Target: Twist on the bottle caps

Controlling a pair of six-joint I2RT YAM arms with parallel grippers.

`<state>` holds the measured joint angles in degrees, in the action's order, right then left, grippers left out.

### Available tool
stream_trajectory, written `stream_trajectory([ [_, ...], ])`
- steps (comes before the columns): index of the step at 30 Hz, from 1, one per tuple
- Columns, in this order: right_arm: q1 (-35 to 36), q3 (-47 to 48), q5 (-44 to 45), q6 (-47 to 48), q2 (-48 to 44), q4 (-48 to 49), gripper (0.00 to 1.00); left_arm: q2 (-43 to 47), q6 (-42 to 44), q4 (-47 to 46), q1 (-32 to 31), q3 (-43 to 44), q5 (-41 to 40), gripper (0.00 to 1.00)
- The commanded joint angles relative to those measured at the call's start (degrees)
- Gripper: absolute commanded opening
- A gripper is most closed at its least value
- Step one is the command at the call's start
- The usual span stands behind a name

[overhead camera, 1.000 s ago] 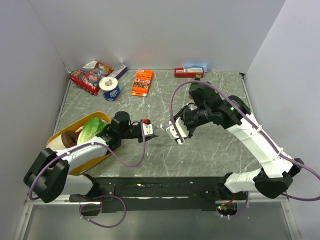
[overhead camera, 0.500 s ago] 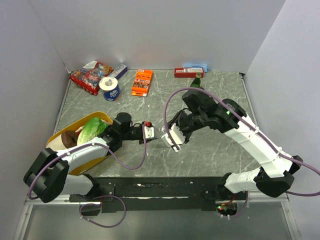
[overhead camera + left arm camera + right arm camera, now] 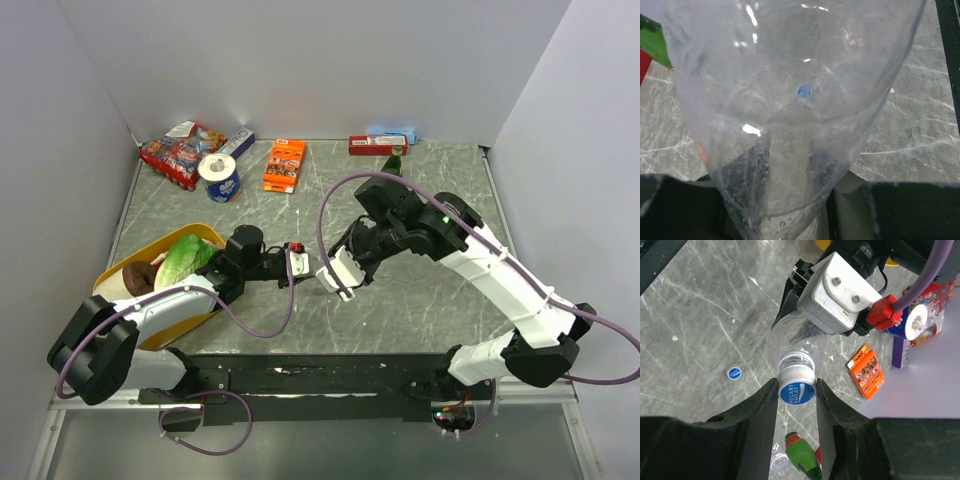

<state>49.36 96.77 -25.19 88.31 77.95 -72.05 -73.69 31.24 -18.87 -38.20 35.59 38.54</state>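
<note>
A grey marbled counter (image 3: 420, 310), veined with thin white lines, forms the floor of a three-sided enclosure. A plain pale back wall (image 3: 320, 60) meets a left wall (image 3: 50, 170) and a right wall (image 3: 580, 130), all bare and matte. A black mounting plate (image 3: 320, 372) runs along the counter's near edge. The light is soft and even, casting only faint shadows.

Bright, even light with soft shadows; glare spots dot the bottle (image 3: 790, 75), blurred in the left wrist view.
</note>
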Motion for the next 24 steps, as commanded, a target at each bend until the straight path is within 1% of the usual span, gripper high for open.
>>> stream_trajectory([
  [1, 0.47, 1.84, -0.74, -0.16, 1.76, -3.62, 0.22, 0.48, -1.8, -6.35, -0.74, 1.23, 2.68, 0.01],
  [7, 1.26, 2.1, 1.62, -1.82, 2.46, -3.54, 0.22, -0.14, -3.47, -7.23, -0.74, 1.58, 2.24, 0.01],
  [15, 1.61, 3.51, 3.92, -6.74, 4.66, -4.85, 0.22, 0.13, -9.01, -13.02, -0.74, 0.36, 0.4, 0.01],
  [17, 1.61, 4.91, 4.27, -9.29, 6.15, -5.99, 0.2, 0.39, -9.97, -14.25, -0.74, -0.08, -0.4, 0.01],
  [21, 1.53, 8.69, 5.5, -16.14, 10.19, -7.4, 0.18, 0.39, -13.57, -20.65, -1.18, -1.4, -3.2, 0.01],
  [22, 1.52, 11.57, 5.59, -19.72, 12.64, -8.01, 0.18, 0.39, -14.8, -21.9, -1.53, -2.01, -4.26, 0.01],
  [24, 1.61, 14.92, 5.85, -23.26, 15.37, -10.46, 0.17, 0.3, -17.88, -24.09, -2.23, -2.54, -6.98, 0.01],
])
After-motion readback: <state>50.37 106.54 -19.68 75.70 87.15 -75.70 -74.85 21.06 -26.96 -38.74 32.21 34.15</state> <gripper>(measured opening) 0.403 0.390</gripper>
